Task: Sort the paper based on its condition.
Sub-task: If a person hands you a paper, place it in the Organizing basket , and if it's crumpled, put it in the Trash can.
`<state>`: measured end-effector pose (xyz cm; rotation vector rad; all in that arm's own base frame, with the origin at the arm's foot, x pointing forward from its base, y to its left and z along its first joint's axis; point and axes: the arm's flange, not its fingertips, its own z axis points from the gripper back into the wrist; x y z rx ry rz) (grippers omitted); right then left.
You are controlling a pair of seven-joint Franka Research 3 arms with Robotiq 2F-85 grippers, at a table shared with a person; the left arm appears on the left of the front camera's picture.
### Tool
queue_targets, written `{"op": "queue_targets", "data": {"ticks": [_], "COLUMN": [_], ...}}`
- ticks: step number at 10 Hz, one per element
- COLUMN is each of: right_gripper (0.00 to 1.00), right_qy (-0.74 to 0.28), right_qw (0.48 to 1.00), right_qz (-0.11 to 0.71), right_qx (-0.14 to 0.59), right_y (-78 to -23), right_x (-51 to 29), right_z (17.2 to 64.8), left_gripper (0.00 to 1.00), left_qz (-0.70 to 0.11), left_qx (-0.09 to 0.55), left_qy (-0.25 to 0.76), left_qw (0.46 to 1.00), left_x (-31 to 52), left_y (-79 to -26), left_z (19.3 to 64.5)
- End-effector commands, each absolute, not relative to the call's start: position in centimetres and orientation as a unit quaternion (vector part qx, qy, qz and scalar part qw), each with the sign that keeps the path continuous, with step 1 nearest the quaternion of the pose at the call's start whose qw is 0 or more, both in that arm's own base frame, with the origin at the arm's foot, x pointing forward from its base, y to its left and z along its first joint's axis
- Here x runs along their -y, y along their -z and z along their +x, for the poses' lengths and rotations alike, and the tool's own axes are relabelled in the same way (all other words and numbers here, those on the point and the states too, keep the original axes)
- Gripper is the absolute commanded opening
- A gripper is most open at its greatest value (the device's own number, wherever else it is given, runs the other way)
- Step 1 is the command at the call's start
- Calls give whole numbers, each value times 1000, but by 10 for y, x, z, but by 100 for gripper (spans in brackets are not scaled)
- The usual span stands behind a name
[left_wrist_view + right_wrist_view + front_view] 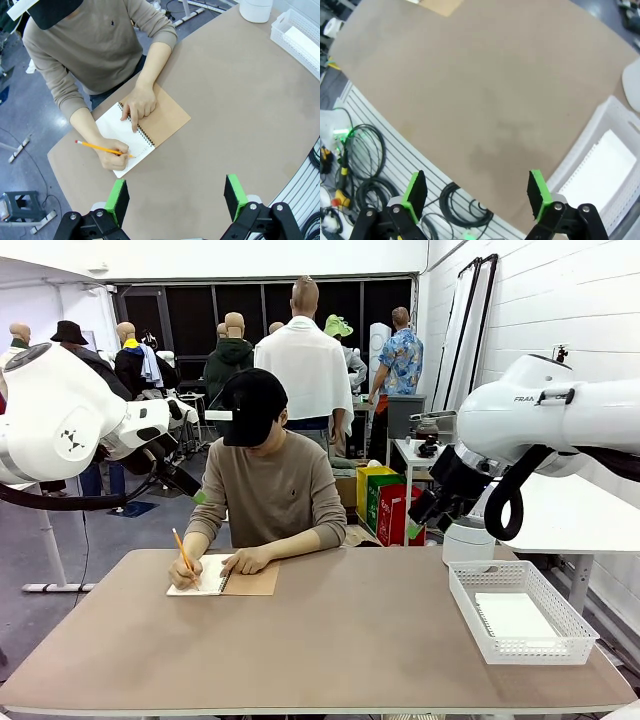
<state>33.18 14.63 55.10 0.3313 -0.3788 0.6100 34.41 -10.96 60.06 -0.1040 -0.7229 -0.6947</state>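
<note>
Table (pixel 350 640) shared with a person (pixel 270 490) seated at the far side; both arms raised above the near corners, touching nothing.

Left gripper (pixel 176 190): jaws spread wide, green pads (pixel 119 200) well apart, nothing between them; it hangs over the bare tabletop on the robot's side of the notebook (pixel 170 117).

Right gripper (pixel 477 182): jaws fully apart, empty; it hangs above the near table edge, just beside the basket (pixel 592 132).

Paper (pixel 515 618): lies flat inside the white mesh basket (pixel 530 648) at the robot's right near corner; from the right wrist its perforated edge (pixel 602 167) faces the table middle; one sheet or a small stack, cannot tell from these angles.

Notebook (pixel 225 578): spiral-bound, brown cover folded out flat, white page up, in front of the person; one hand (pixel 114 159) holds a yellow pencil (pixel 100 147) with its tip on the page; the other hand (pixel 140 102) rests on the spiral.

White round container (pixel 468 540) stands beyond the basket at the far right edge.
</note>
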Motion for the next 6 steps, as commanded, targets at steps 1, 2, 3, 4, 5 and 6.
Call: {"op": "queue_targets", "data": {"ticks": [1, 2, 3, 4, 5, 6], "right_gripper": [100, 100, 100, 100, 100, 100], "right_qy": [-322, -330, -330, -320, -308, -320], "right_qw": [902, 898, 897, 896, 901, 905], "right_qz": [196, 204, 207, 214, 176, 193], "right_qx": [208, 208, 210, 222, 248, 205], "right_y": [-540, -542, -543, -540, -538, -551], "right_x": [-142, -143, -143, -146, -153, -145], "right_z": [331, 332, 333, 331, 328, 332], "left_gripper": [100, 100, 100, 100, 100, 100], "left_qz": [-54, -54, -54, -54, -54, -54], "left_qx": [351, 351, 351, 351, 351, 351], "left_qy": [334, 334, 334, 334, 334, 334], "left_qw": [873, 873, 873, 873, 873, 873], "left_x": [109, 109, 109, 109, 109, 109], "left_y": [-601, -601, -601, -601, -601, -601], "left_z": [345, 345, 345, 345, 345, 345]}}
